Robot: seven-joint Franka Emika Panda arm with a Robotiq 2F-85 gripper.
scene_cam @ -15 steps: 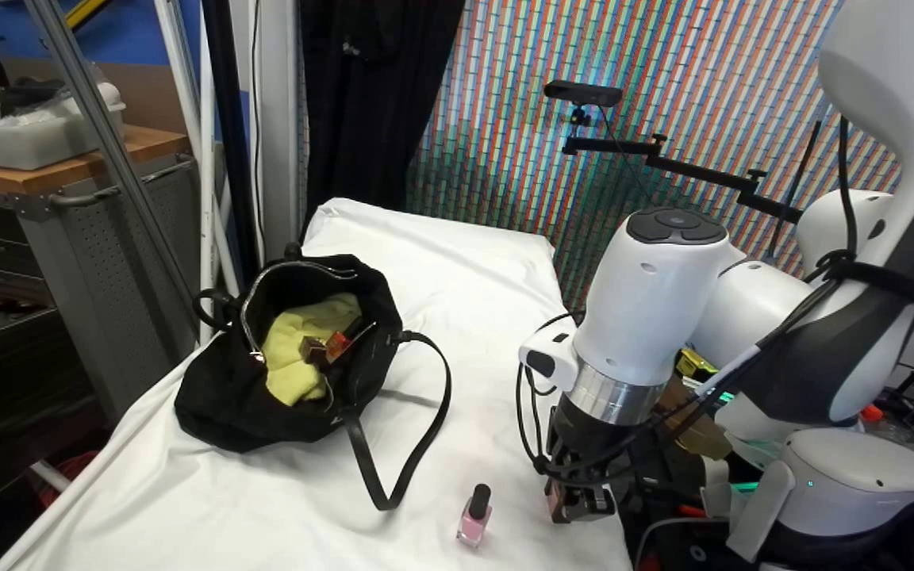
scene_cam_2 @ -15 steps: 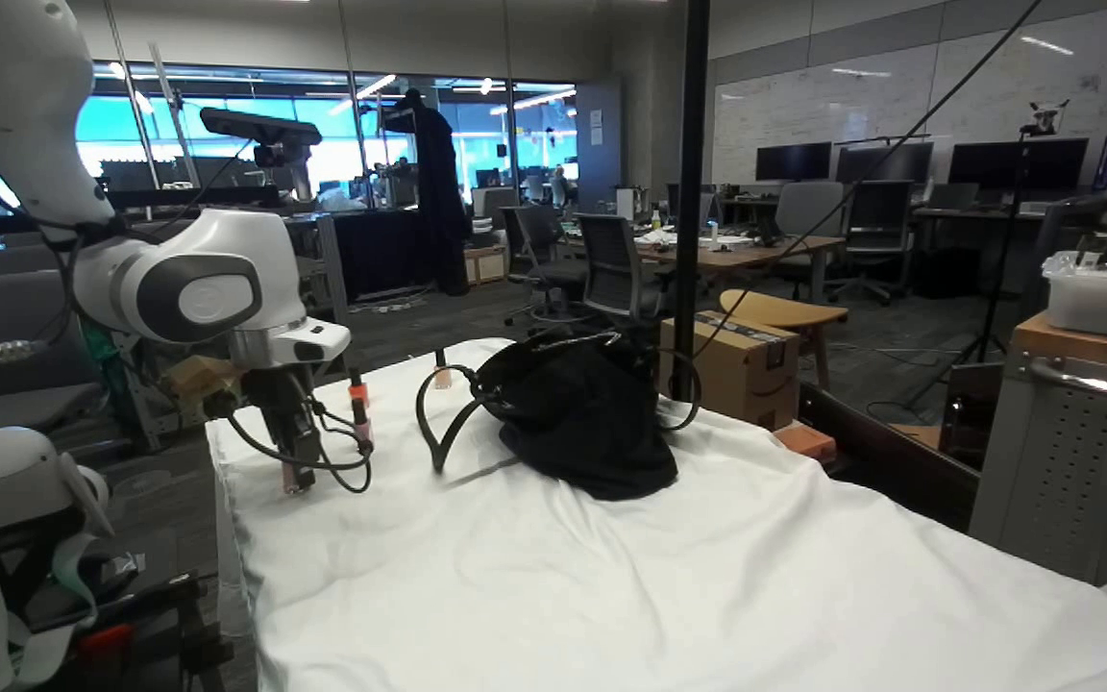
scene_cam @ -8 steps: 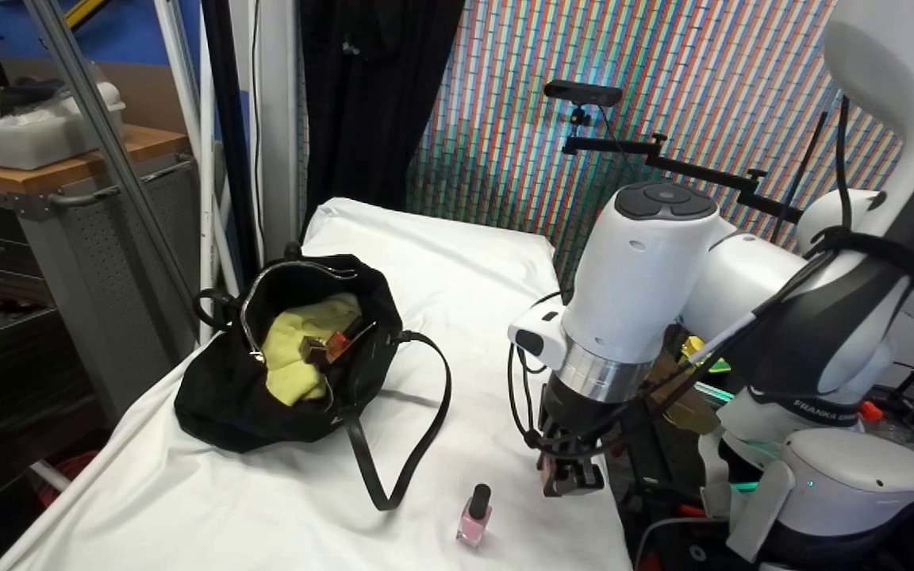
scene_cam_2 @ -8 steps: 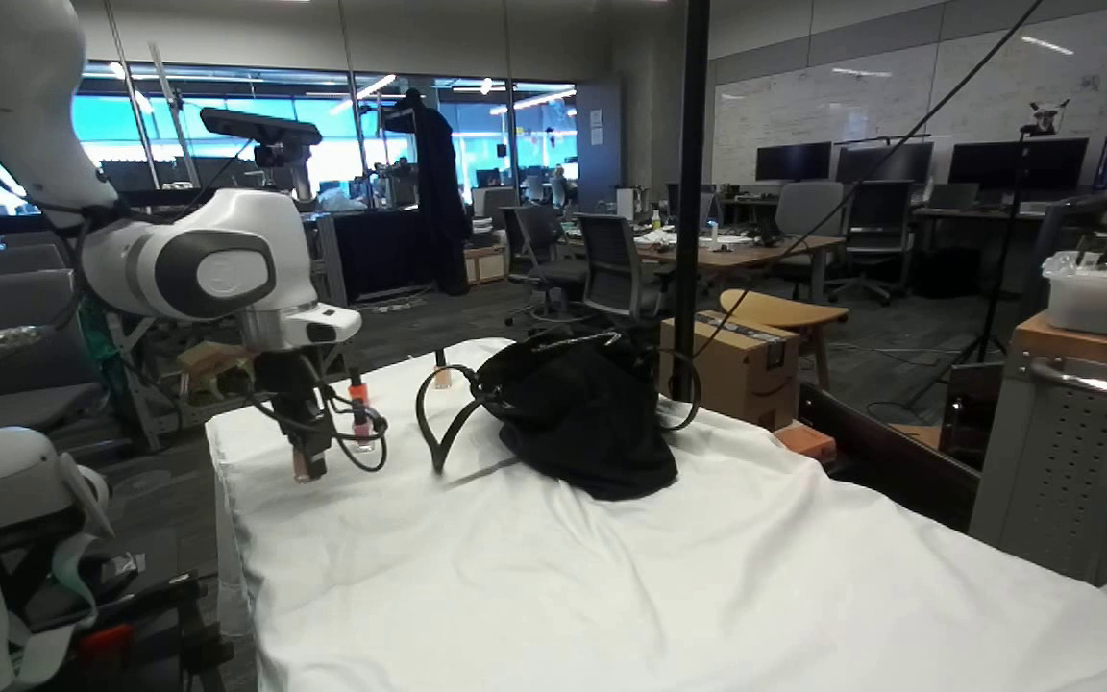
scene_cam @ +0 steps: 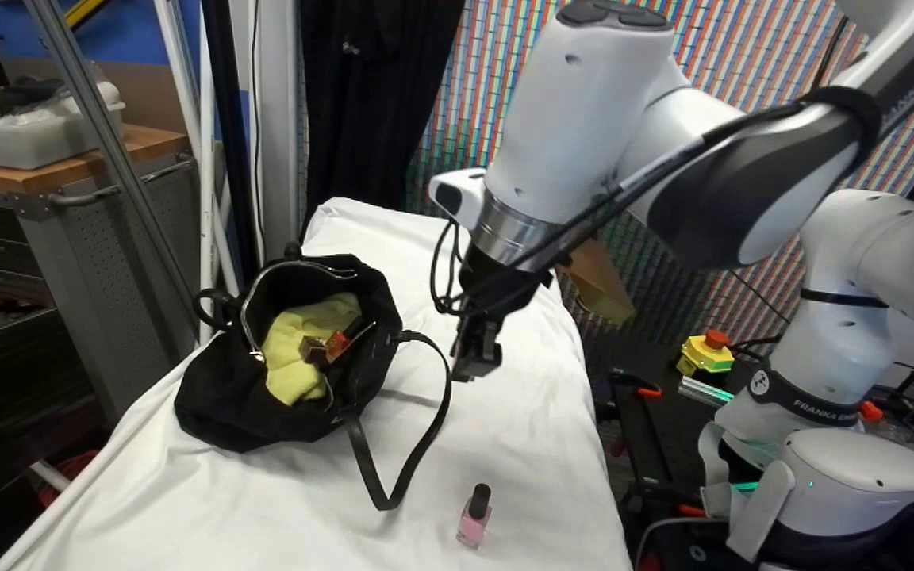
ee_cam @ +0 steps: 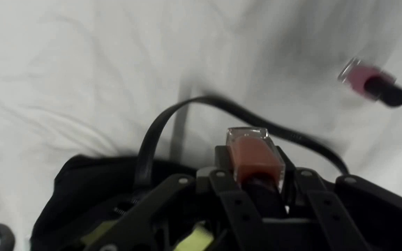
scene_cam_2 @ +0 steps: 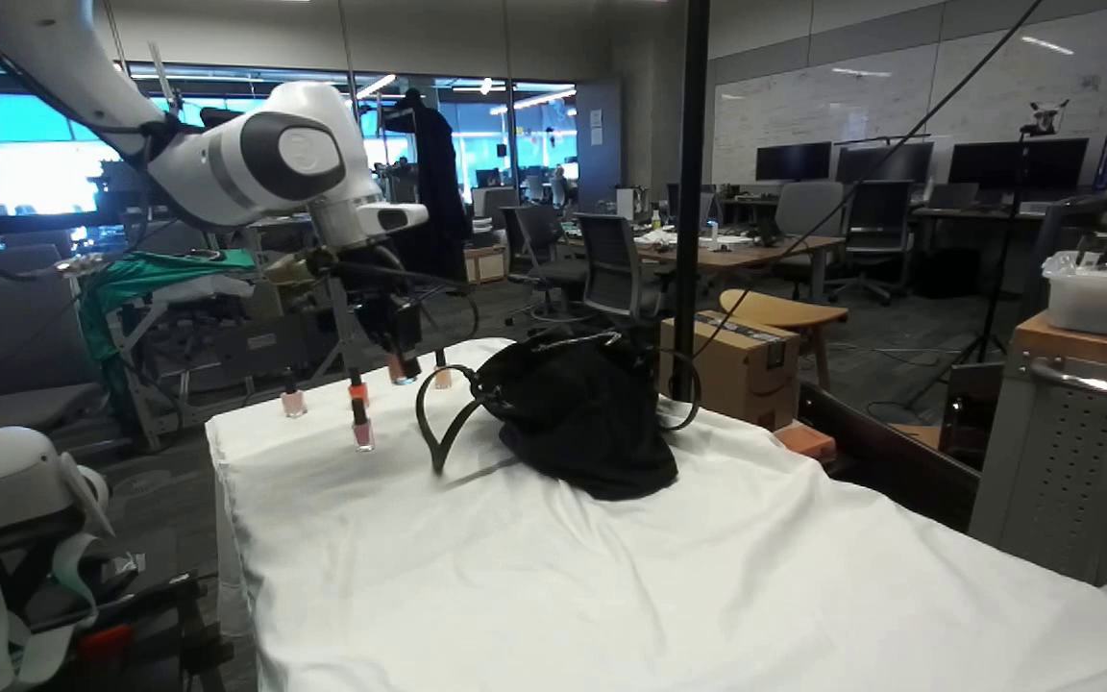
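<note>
My gripper is shut on a coral-red nail polish bottle, its clear base pointing outward and its black cap back between the fingers. In an exterior view the gripper hangs above the white cloth beside the black bag, close to the bag's strap. The bag stands open, with a yellow cloth and small brown and orange things inside. A pink polish bottle stands upright on the cloth, seen too in the wrist view as a pink bottle.
Several bottles stand near the table's far side: a pale pink bottle, an orange-red bottle and a peach bottle. A black pole rises behind the bag. A yellow emergency stop sits beside the robot base.
The gripper has risen from low over the table's robot-side edge and moved toward the bag, carrying the bottle. The pale pink bottle has come into sight from behind the arm.
</note>
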